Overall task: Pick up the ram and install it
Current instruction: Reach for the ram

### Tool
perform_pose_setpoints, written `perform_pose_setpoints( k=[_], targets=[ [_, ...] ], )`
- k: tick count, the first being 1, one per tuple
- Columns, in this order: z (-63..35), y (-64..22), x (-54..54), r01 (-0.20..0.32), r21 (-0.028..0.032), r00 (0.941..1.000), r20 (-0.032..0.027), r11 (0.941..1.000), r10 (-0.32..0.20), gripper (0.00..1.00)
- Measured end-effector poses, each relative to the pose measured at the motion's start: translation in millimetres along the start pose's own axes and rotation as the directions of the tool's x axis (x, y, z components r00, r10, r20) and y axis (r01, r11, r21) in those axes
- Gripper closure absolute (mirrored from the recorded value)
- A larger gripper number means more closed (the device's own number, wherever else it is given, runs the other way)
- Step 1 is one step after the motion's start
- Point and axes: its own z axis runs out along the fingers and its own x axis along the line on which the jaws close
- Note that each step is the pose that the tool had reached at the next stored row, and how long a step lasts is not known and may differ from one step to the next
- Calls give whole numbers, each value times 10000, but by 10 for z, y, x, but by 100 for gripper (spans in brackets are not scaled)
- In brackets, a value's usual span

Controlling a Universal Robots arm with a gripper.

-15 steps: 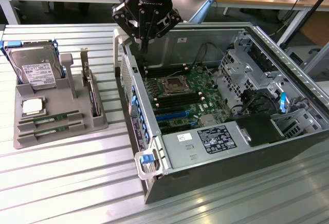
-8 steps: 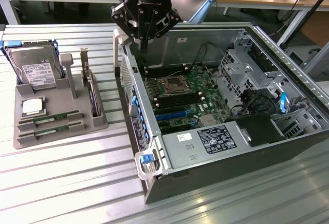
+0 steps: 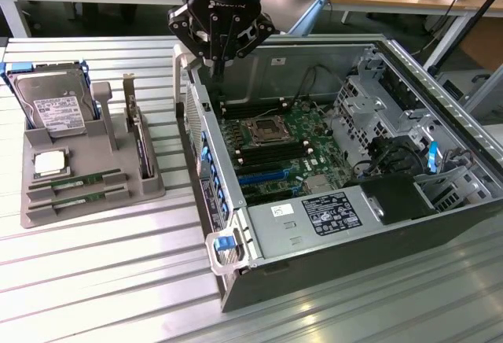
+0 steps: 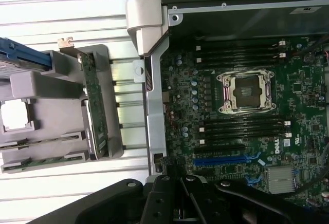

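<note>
Two ram sticks, thin and green, lie side by side in slots at the front of the grey holder tray; one ram stick lies just behind the other. My gripper hangs shut with nothing between its fingers. It is above the open computer case's wall on the exterior view's left, well away from the tray. Inside the case the motherboard shows black memory slots on both sides of the CPU socket.
The tray also holds a hard drive, a square silver CPU chip and an upright expansion card. Drive cages and cables fill the case on the exterior view's right; a power supply sits at its front. The table is ribbed metal.
</note>
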Motion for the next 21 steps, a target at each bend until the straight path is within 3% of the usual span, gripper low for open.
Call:
perform_pose_setpoints(
  k=[21],
  targets=[
    [-2,-6,83,1,0,10000,0,10000,-1,89]
  ],
)
